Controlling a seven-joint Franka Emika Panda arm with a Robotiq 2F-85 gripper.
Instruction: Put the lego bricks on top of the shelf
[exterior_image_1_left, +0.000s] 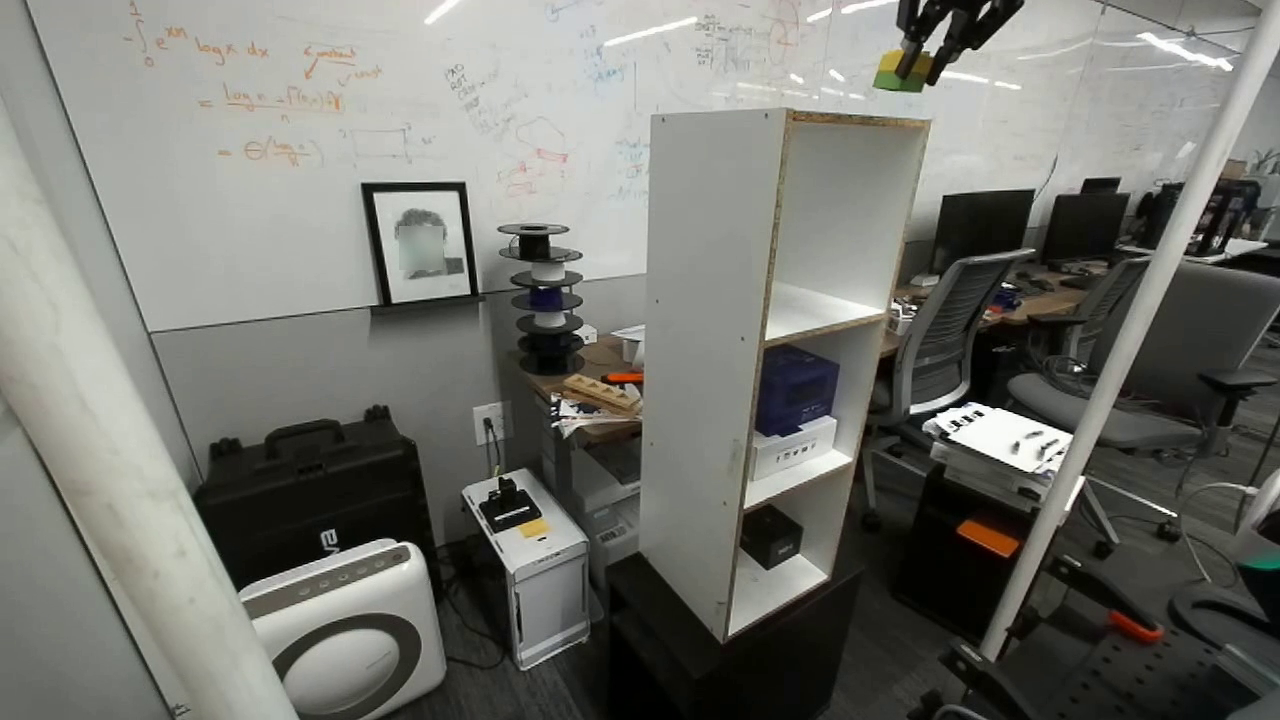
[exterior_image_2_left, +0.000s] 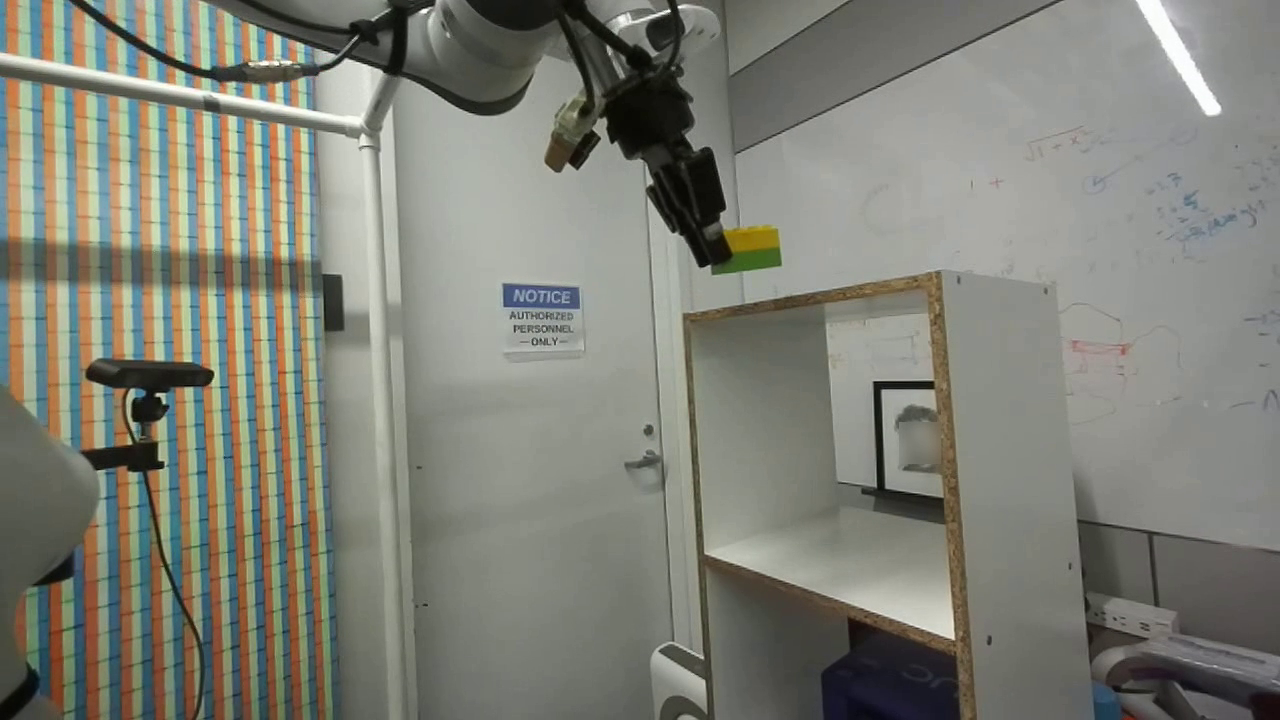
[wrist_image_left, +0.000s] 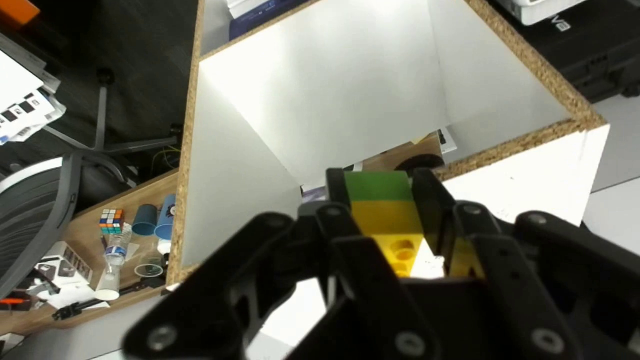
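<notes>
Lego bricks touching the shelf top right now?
No: the gripper holds the lego bricks clear of the shelf, with background showing between them in both exterior views.

The lego bricks (exterior_image_2_left: 752, 250), a small block with yellow stacked on green, are gripped between the fingers (exterior_image_2_left: 712, 247), nearly level, yellow side up, round studs showing on the yellow in the wrist view. They hang higher than the shelf (exterior_image_1_left: 710, 350), apart from it. That shelf stands upright, white, open-fronted, with raw chipboard edges and three stacked compartments.
</notes>
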